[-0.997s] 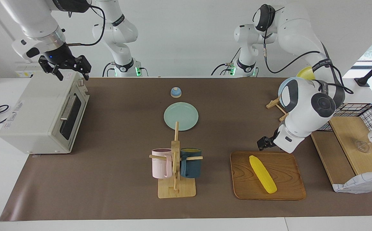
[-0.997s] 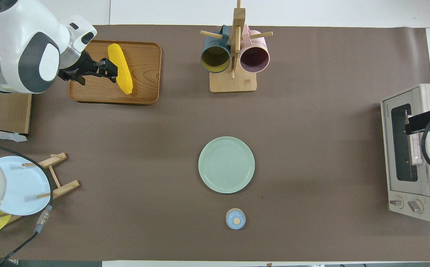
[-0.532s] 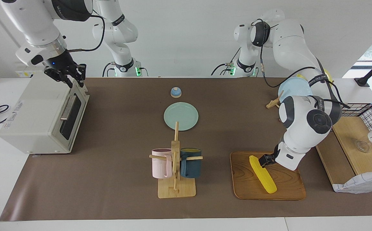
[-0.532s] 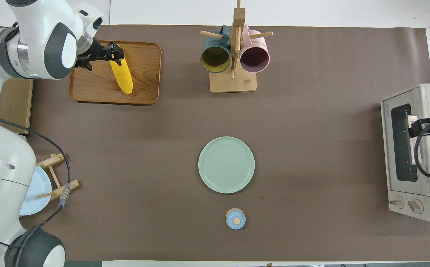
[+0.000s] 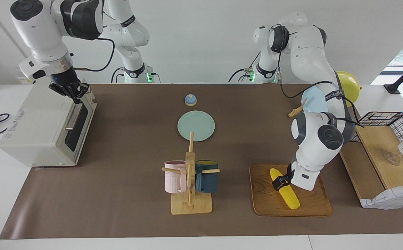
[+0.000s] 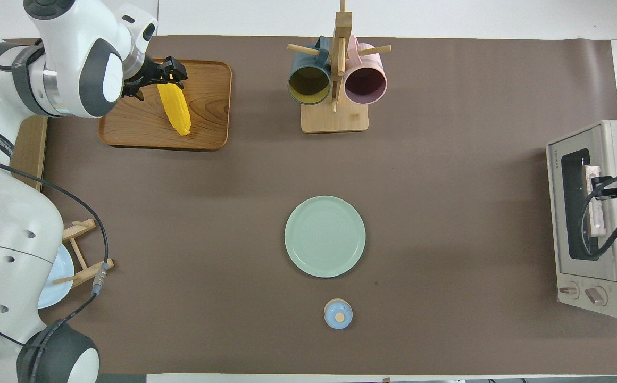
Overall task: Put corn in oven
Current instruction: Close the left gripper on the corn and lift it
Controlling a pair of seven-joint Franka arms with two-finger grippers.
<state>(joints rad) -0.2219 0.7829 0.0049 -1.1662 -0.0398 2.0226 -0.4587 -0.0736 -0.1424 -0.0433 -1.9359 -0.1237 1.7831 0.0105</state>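
The oven (image 5: pixel 47 126) stands at the right arm's end of the bench, its door shut. The right gripper (image 5: pixel 72 91) sits at the top edge of that door, by the handle (image 5: pixel 71 118); whether its fingers are closed on anything cannot be told.

The wooden tray (image 5: pixel 289 191) lies toward the left arm's end, close to the bench edge farthest from the robots. The corn (image 5: pixel 285 189) rests on it, slanted, tapered tip toward the robots. The left gripper (image 5: pixel 280 181) is coming down above the corn's upper third, fingers wide open; it is not yet around the cob.

The cob seems light and stiff, probably a hard model with a bumpy but slick surface. Being round and tapered, it may roll or slip toward the thin end. A hold across the thick middle would balance better than near the tip.
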